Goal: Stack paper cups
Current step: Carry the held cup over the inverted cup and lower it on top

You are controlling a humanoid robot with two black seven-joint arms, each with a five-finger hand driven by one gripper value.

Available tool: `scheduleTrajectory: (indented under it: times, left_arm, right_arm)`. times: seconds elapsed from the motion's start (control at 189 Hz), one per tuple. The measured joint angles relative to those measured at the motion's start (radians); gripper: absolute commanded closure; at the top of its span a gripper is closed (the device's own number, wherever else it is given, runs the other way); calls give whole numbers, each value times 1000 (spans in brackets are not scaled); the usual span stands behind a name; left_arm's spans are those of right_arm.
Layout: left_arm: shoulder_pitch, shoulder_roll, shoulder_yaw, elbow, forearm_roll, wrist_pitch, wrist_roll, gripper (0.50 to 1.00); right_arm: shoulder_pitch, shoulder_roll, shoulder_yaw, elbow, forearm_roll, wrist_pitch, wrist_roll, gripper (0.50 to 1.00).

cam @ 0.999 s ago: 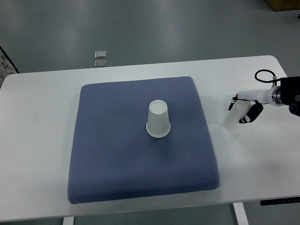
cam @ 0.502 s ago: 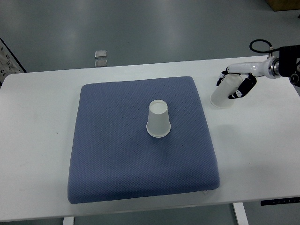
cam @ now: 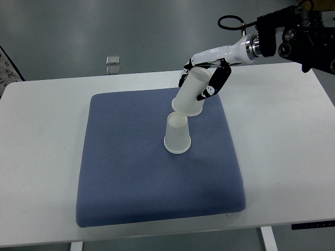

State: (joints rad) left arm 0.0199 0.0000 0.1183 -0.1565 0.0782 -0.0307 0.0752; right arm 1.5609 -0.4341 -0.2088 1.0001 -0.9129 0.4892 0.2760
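The right hand [cam: 205,78] reaches in from the upper right edge of the top view, its white arm [cam: 238,51] running back to a dark wrist housing and a looped black cable near the corner. Its fingers [cam: 219,79] are wrapped around a white paper cup [cam: 191,94], with dark-tipped digits showing along the cup's right side and another fingertip at its upper left. This held cup is inverted and tilted, its closed base up toward the hand and its open rim pointing down and to the left. That rim hangs just over the top of a second white paper cup [cam: 176,135], which stands upside down on its rim near the middle of a blue cushion [cam: 125,172]. Whether the two cups are touching cannot be told; the lower edge of the held cup overlaps the standing cup's flat base in the picture. The cushion is square, textured, and lies flat on a white table [cam: 36,157], leaving bare tabletop on all sides. Beyond the table's far edge, on the grey floor, sit two small pale square objects [cam: 112,64] close together. No left arm shows.
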Motion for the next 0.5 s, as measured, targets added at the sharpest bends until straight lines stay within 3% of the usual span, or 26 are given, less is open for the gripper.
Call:
scheduleTrajectory:
  times: [0.196, 0.502]
  left_arm:
    - [0, 0, 0, 0, 0, 0, 0, 500]
    - [0, 0, 1, 0, 0, 0, 0, 500]
  right_arm:
    - [71, 19, -56, 75, -1, 8, 0, 832]
    - [71, 88, -69, 47, -18, -16, -6, 832]
